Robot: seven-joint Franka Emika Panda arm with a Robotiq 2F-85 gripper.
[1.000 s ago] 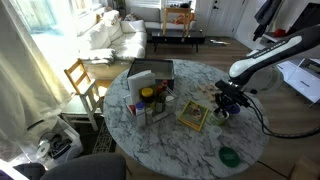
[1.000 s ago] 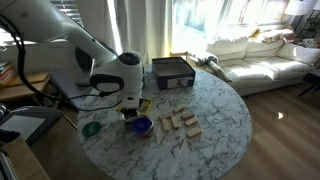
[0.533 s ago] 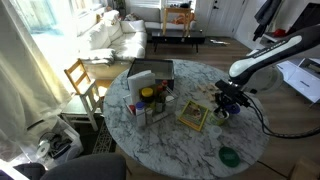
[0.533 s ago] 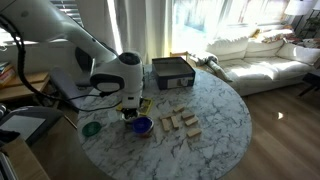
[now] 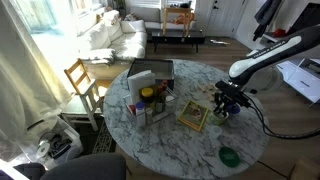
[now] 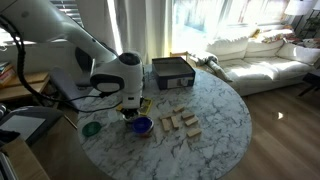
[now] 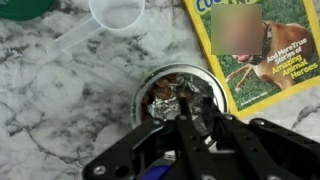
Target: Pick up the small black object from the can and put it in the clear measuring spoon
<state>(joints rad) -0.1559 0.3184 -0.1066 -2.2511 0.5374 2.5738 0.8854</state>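
Reaching fingers (image 7: 205,128): the two tips stand close together, dipped inside the can's mouth; whether they pinch anything cannot be told.
Gripper (image 7: 188,116): points straight down over the can in the wrist view; in both exterior views it hangs low over the can.
Small black object: judged to lie in the can, directly under the fingertips; it cannot be picked out from the foil and brown pieces there.
Can (image 7: 150,95): a short, round, silvery tin, upright on the marble table (image 7: 60,110), just beside the book.
Clear measuring spoon (image 7: 118,12): its bowl lies up and to the left of the can in the wrist view, near but apart; its long axis runs from the bowl down-left along the handle.
Coming move: judged to be the fingers opening, then closing inside the can, before any carry towards the bowl, not the handle.
Surroundings: the book (image 7: 265,45) to the right; a green lid (image 7: 20,6) beyond the spoon.
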